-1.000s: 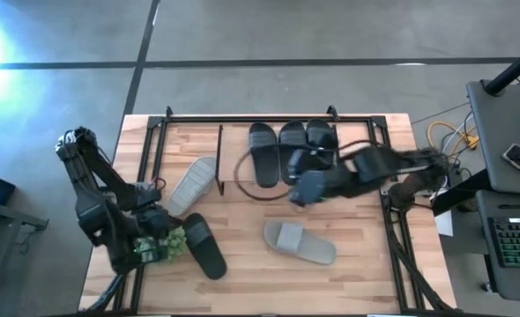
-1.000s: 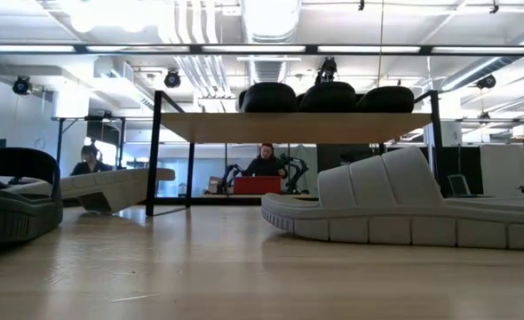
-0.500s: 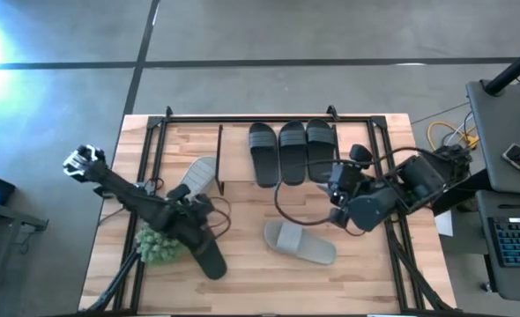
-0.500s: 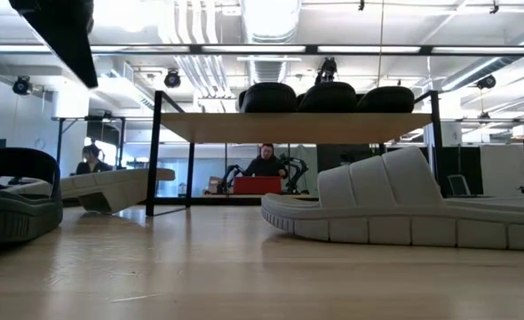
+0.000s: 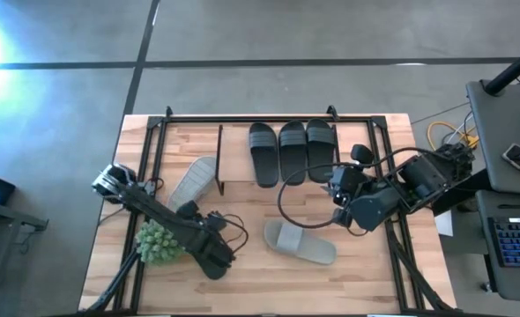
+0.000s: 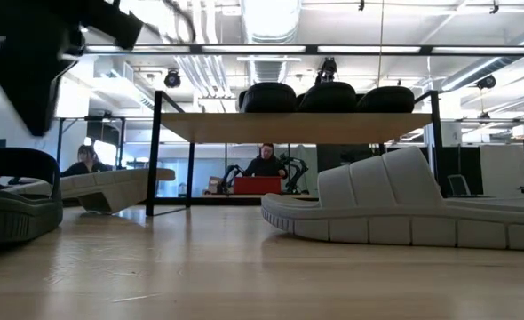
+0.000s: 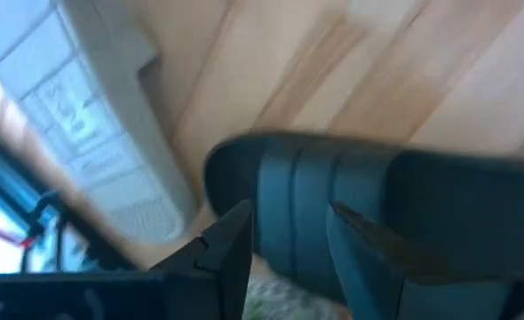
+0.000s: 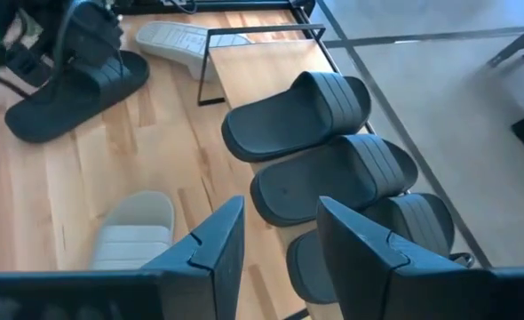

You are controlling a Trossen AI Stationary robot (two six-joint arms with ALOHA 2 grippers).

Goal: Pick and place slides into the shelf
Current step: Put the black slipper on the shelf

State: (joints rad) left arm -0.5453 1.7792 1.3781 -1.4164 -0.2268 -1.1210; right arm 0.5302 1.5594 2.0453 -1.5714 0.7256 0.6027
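Three black slides (image 5: 292, 151) sit side by side on the shelf's wood top (image 5: 242, 180), and they also show in the right wrist view (image 8: 331, 182). A fourth black slide (image 5: 205, 253) lies flat near the table's near-left part. My left gripper (image 7: 289, 210) hovers open above its strap (image 7: 333, 222); the low view shows that arm (image 6: 33, 64) higher than the slide (image 6: 11, 203). One grey slide (image 5: 300, 243) lies flat near the table's middle. The other grey slide (image 5: 194, 181) lies slanted by the shelf's left end. My right gripper (image 8: 280, 206) hangs open right of the shelf.
A green spiky plant (image 5: 157, 243) stands just left of the black slide, beside my left arm. The larger black frame (image 5: 242, 118) rims the table. Bare wood (image 5: 251, 282) lies along the near edge. In the low view, seated people (image 6: 265, 163) show far behind the table.
My left arm has turned its gripper and come down lower above the black slide on the table. My right gripper has drawn back from the shelf's front toward the right edge, then held still. No slide has moved.
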